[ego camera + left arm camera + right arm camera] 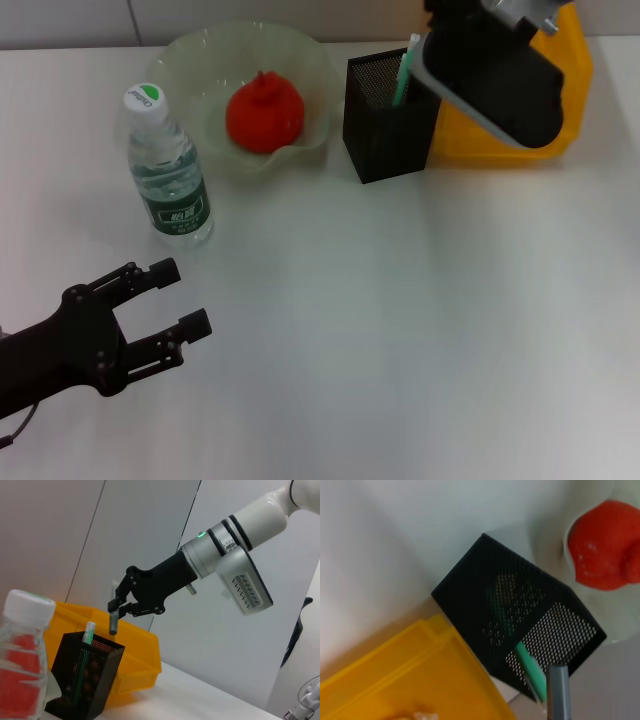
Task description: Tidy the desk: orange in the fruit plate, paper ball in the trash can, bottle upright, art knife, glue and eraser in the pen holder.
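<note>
The right pincer (116,614) grips a grey art knife (113,623) above the black pen holder (389,118), its long axis vertical, tip pointing down. The left pincer (178,300) hangs wide open over the counter (400,320) near the upright bottle (168,170).

The bottle (168,168) stands upright on the table (400,320), beyond the left gripper's fingers (165,270). The orange (264,113) lies in the fruit plate (200,60) behind it. The pen holder (390,118) sits directly below the right gripper's fingertips (113,625), the trash can (570,90) just to its right.
</note>
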You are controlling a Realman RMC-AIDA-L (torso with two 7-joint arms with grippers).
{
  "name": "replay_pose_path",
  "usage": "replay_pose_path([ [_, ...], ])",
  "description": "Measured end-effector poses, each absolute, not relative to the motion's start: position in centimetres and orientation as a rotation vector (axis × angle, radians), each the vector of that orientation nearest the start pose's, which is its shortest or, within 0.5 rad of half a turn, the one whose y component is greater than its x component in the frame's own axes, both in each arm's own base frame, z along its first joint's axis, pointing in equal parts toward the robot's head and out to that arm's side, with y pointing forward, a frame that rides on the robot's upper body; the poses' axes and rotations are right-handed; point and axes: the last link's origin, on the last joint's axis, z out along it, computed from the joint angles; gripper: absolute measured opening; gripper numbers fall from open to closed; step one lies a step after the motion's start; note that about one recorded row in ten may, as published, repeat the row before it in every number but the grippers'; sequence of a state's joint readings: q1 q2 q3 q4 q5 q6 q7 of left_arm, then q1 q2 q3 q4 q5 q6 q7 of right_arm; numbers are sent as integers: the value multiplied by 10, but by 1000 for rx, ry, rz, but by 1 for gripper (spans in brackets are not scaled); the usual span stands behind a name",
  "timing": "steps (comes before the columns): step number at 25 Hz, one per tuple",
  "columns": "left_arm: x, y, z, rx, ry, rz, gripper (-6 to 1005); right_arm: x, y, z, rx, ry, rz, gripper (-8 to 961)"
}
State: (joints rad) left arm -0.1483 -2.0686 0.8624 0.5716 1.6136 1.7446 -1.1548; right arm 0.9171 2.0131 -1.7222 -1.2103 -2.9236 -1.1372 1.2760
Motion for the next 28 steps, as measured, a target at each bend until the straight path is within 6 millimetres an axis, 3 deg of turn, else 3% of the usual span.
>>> replay_pose_path([
  [17,-317,208,1,-2513,-732,-1075,802,79,450,-43,-1967,-1719,-1276,138],
  [28,-318,208,0,-2513,-737,-1066,802,78,445,-60,-1951,-1785,-1302,137],
])
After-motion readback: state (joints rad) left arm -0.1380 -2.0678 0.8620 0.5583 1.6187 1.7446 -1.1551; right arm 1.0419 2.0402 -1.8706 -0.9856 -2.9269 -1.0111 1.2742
